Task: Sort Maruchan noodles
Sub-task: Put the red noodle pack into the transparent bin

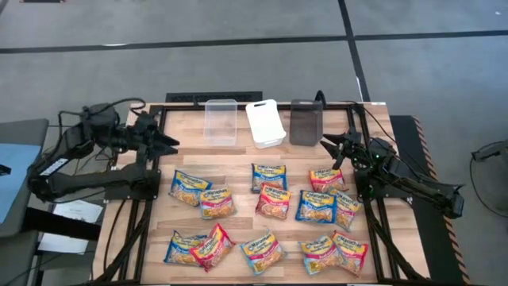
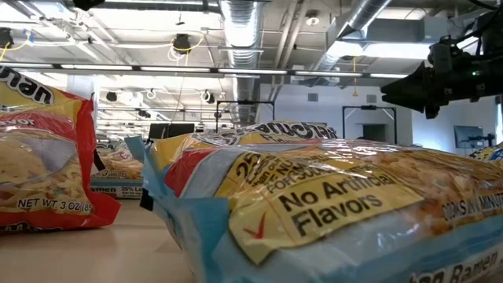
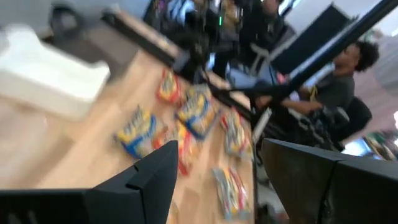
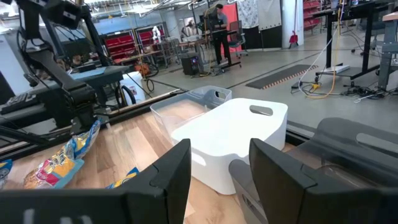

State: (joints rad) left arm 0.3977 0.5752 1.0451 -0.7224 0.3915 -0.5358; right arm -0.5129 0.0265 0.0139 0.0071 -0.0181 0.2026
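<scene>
The Maruchan noodle packets lie flat and scattered over the near half of the wooden table, some overlapping: a red one (image 1: 272, 201), a blue and yellow one (image 1: 190, 187), a light blue one (image 1: 262, 253). The low view shows a light blue packet (image 2: 314, 212) and a red one (image 2: 39, 157) close up. My left gripper (image 1: 168, 144) (image 3: 217, 180) hovers open above the table's far left part, clear of the packets. My right gripper (image 1: 329, 147) (image 4: 221, 174) hovers open near the dark bin, above the far right part. Neither holds anything.
Three bins stand in a row at the table's far edge: a clear one (image 1: 221, 119), a white one (image 1: 266, 121) (image 4: 230, 134) and a dark one (image 1: 305, 121). A black frame (image 1: 238, 98) borders the table. A person (image 3: 339, 84) sits beyond the table's right side.
</scene>
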